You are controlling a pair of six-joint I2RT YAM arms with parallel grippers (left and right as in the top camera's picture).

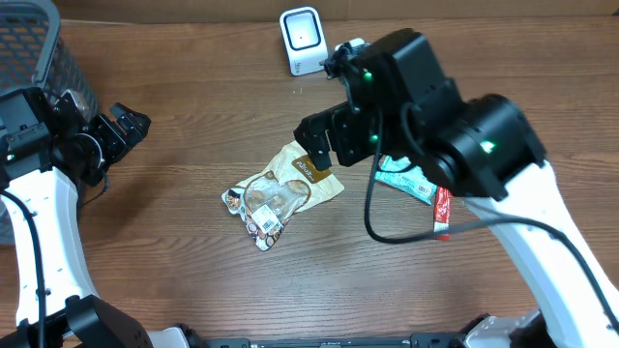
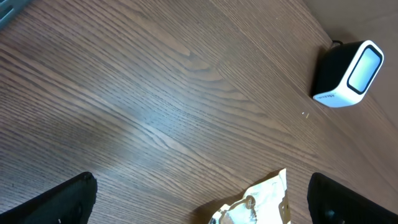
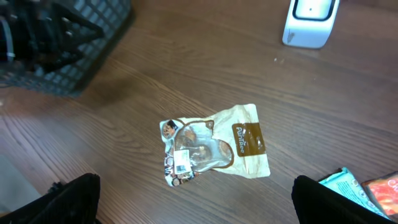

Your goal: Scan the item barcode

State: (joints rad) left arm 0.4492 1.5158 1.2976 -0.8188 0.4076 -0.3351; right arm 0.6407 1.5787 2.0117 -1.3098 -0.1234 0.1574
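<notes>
I am hovering the right pincer [image 1: 319, 145] over the tan-and-cream snack pouch with a clear window [image 1: 280, 193], its jaws standing wide apart and gripping nothing; the pouch is lying flat near the middle of the brown wooden desk [image 1: 193, 271], clear of both arms. The left pincer [image 1: 124, 126] is likewise gaping and empty, waiting off to the side near the grey plastic lattice basket [image 1: 39, 48].

I am judging the step in hand to be the pick-up, with the scan itself not yet begun; the white box scanner with the pale, dark-rimmed window [image 1: 302, 39] is standing upright at the far edge of the desk, well apart from the pouch.

To do this well I am planning to come straight down on the plain tan end of the pouch, where the film is lying flattest, and to pinch one edge rather than the bulging middle; a flat pouch is giving little to bite on, so I am expecting to press one finger to the desk and work it under the seam. In the right wrist view a small white label [image 3: 181, 160] is showing at the other end of the pouch; it may be the barcode, though it is too small to read, so I am meaning to leave it uncovered. Once the pouch is lifted, that face needs turning toward the scanner's window.

The teal packet [image 1: 406, 179] and red packet [image 1: 442, 213] are lying beneath the right arm; I am taking care not to sweep them.
</notes>
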